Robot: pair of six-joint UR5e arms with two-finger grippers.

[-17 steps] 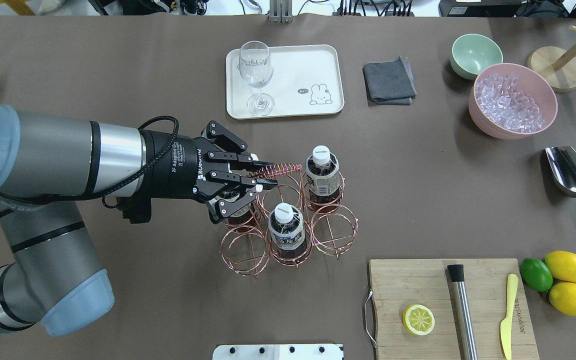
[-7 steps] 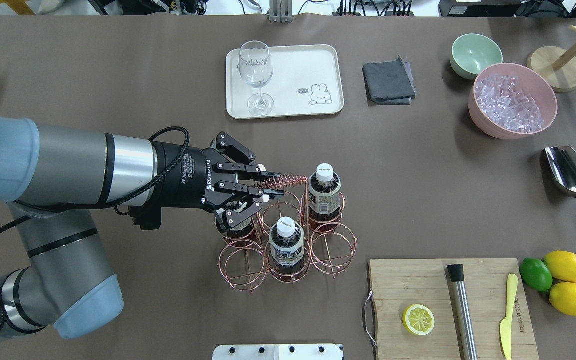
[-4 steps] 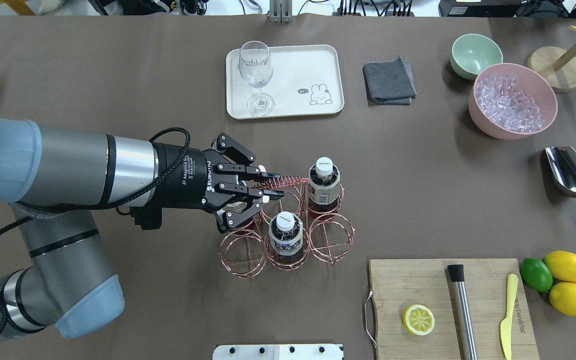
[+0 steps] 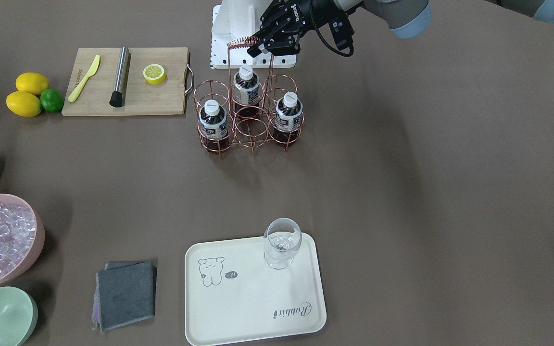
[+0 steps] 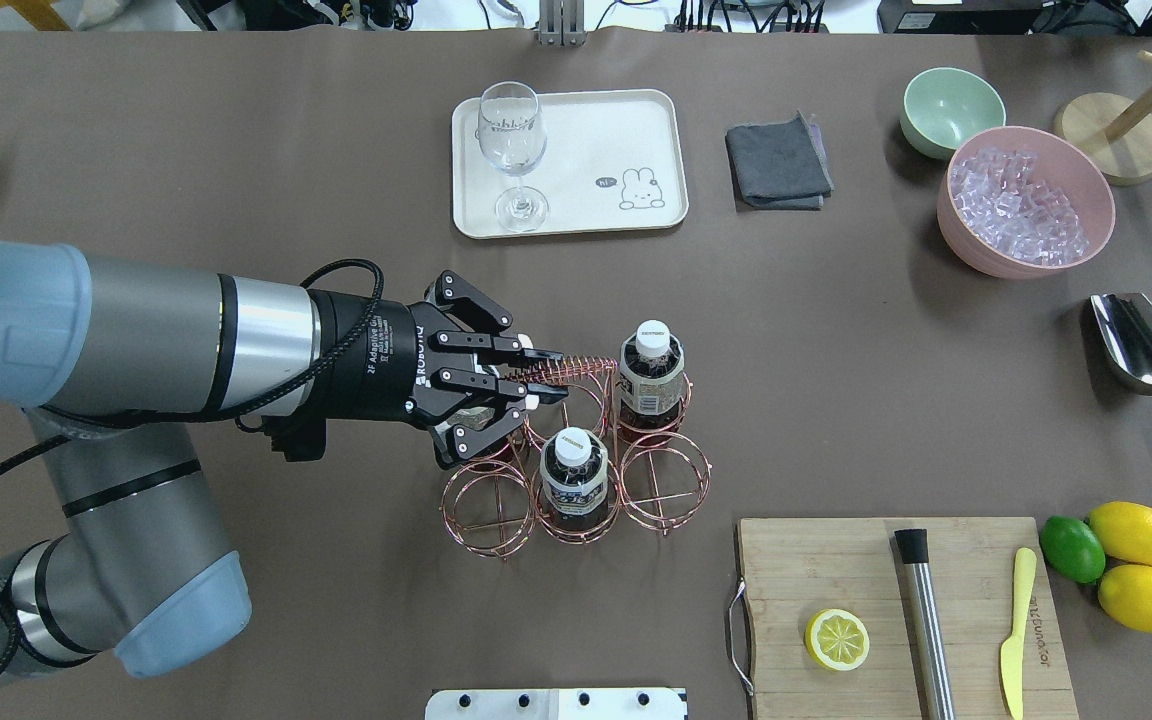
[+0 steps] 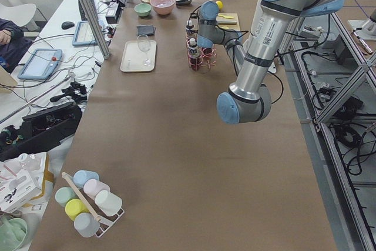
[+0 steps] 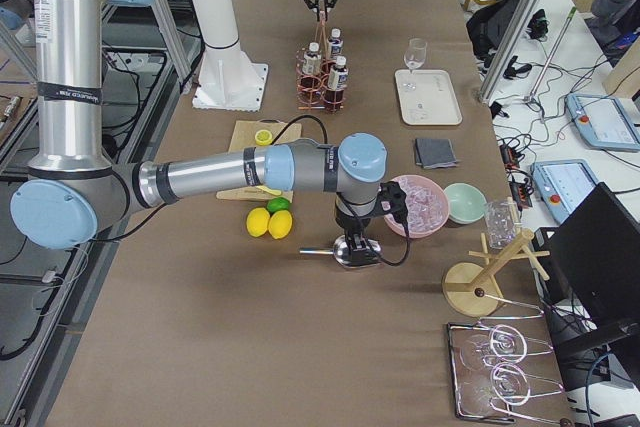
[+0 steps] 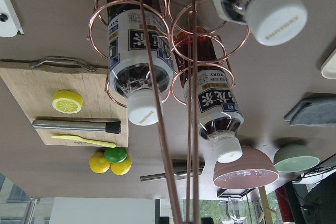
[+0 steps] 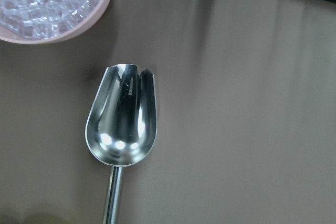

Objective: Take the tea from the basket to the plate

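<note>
Copper basket [image 5: 586, 366], its handle pinched by the left tool [image 5: 556, 374], has shifted slightly.

From overhead the left tool [image 5: 544, 374] covers most of one tea [image 4: 288, 120] in the basket [image 5: 586, 367], leaving only a sliver of dark bottle under its links. The right tool [image 7: 358, 247], at the bench's right end, appears only in the right side view, too small to read its jaws. Its wrist view cuts the scoop [image 9: 123, 124] handle at the lower edge and the pink bowl [image 9: 79, 29] at the top. From the left side only two of the bottles can be made out
</note>
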